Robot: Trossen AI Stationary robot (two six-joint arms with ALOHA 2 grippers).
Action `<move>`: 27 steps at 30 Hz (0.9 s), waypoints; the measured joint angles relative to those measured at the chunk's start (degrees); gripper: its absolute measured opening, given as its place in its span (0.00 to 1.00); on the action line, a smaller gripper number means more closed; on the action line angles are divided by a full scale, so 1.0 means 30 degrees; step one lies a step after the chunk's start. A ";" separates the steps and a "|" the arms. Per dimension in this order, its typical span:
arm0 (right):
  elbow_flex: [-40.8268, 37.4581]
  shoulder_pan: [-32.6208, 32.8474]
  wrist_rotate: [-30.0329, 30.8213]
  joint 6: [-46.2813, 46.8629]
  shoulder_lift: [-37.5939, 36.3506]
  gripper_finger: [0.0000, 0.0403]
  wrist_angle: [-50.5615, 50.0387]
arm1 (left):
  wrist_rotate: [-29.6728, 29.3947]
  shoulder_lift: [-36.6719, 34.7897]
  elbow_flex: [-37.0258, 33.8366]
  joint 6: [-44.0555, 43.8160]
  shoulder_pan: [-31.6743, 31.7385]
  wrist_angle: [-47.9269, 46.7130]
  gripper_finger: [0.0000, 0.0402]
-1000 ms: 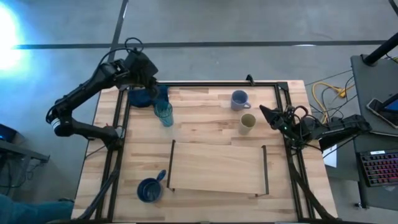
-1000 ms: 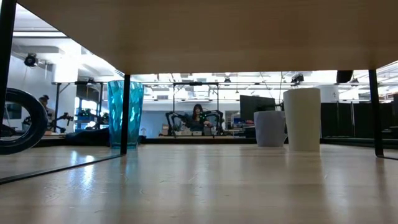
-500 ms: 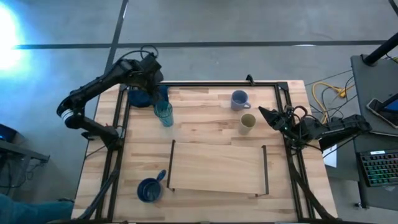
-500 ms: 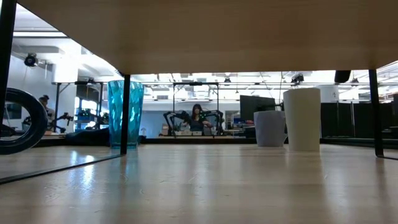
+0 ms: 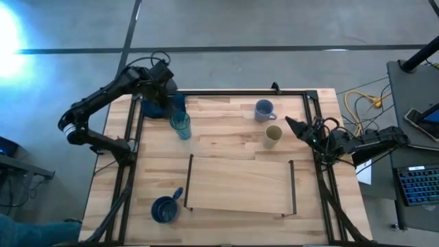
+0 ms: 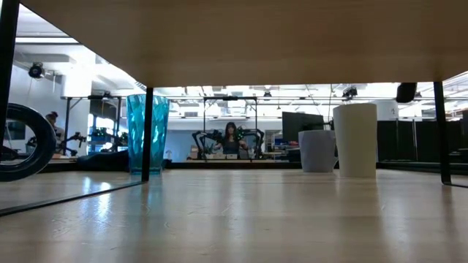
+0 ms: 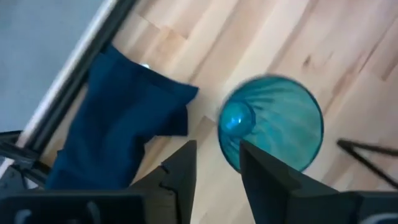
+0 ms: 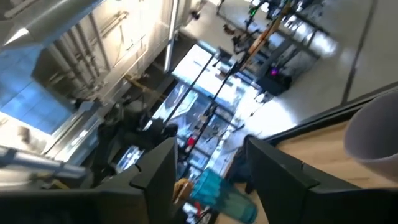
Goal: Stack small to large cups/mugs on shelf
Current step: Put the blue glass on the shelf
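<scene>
The teal tumbler [image 5: 180, 125] stands upright at the far left, next to a dark blue cloth [image 5: 164, 106]. My left gripper [image 5: 164, 92] hovers open above that cloth; in its wrist view the tumbler's mouth [image 7: 273, 124] lies just beyond the gripper [image 7: 217, 171]. The lavender mug [image 5: 263, 110] and the olive cup [image 5: 273, 135] stand at the far right. My right gripper [image 5: 289, 123] is open, right of the olive cup, touching nothing. The dark blue mug [image 5: 164, 209] sits near left, beside the shelf [image 5: 240, 185].
Black frame rails [image 5: 130, 137] run along the table's left and right edges and across the far edge. The low view looks under the shelf board [image 6: 234, 36] at the tumbler [image 6: 146, 131], mug [image 6: 318, 150] and olive cup [image 6: 355, 139]. A person sits far off in the room.
My left gripper has shifted a little toward the table's near edge above the blue cloth, and its arm's elbow has swung. The cups and the shelf have kept their places.
</scene>
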 joint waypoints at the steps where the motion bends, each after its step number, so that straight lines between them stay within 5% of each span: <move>1: 0.0000 0.0000 0.0293 -0.0068 0.0000 0.47 0.0000 | 0.0015 0.0106 -0.0206 0.0132 -0.0119 -0.0003 0.28; 27: 0.0000 0.0000 0.0702 0.0129 0.0000 0.48 0.0058 | -0.0905 0.4046 -0.0763 0.0345 -0.0693 0.1078 0.32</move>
